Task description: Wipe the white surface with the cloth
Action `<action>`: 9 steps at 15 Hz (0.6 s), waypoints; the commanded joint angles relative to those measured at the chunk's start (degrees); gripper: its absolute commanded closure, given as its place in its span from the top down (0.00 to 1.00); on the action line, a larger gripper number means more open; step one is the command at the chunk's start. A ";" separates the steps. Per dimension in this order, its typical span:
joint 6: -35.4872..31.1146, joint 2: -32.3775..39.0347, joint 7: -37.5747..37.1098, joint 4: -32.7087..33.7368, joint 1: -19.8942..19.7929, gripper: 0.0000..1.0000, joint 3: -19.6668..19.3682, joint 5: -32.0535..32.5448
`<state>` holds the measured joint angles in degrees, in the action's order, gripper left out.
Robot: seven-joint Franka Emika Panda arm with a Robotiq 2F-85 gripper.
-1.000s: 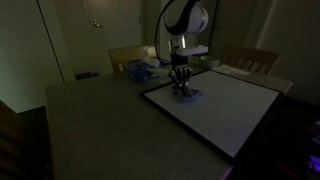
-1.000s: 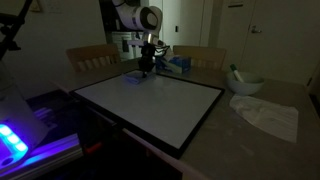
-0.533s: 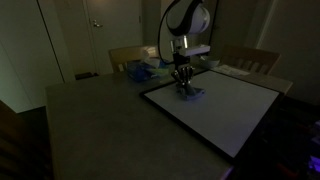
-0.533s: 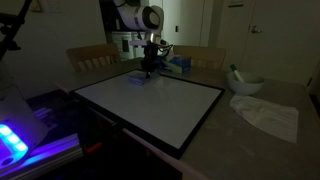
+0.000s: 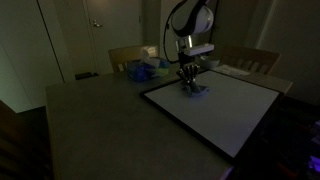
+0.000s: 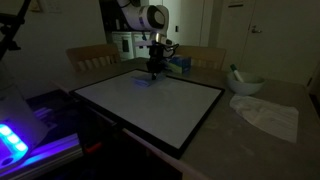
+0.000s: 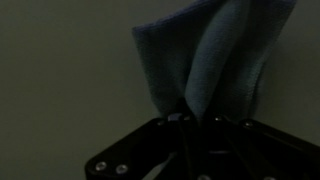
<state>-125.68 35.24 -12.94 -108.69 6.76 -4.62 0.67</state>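
Gripper (image 7: 195, 120) closed tight, pinching the cloth (image 7: 210, 60). In the wrist view the jaws meet on a gathered fold and the bluish-grey fabric fans out from them toward the top of the frame. One arm only, so no choice of side.

In both exterior views the gripper (image 5: 187, 80) points down at a slight tilt, with the cloth (image 5: 194, 89) bunched at its tips and lying on the white surface (image 5: 225, 112). Too dark to tell how hard it presses. Contact spot is close to the board's far edge, near the corner nearest the heap of packaging (image 5: 140, 70), which sits off the board on the grey-brown tabletop (image 5: 90, 120).

Key relation: almost all of the white surface (image 6: 150, 108) lies on the camera side of the gripper (image 6: 154, 70) in both exterior views, with the cloth (image 6: 147, 79) at the far end of it. Judgement: wiping is under way, with most of the board left to cover. The next stroke should drag the cloth on along the far edge, toward the bowl, keeping it flat and inside the dark border. Risk: the cloth slips from the pinch or rides over the rim.
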 commanded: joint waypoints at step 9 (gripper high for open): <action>-2.10 0.19 -1.47 -2.01 -2.80 0.03 -2.62 2.33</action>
<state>-125.69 35.24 -13.96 -109.01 5.09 -6.95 0.86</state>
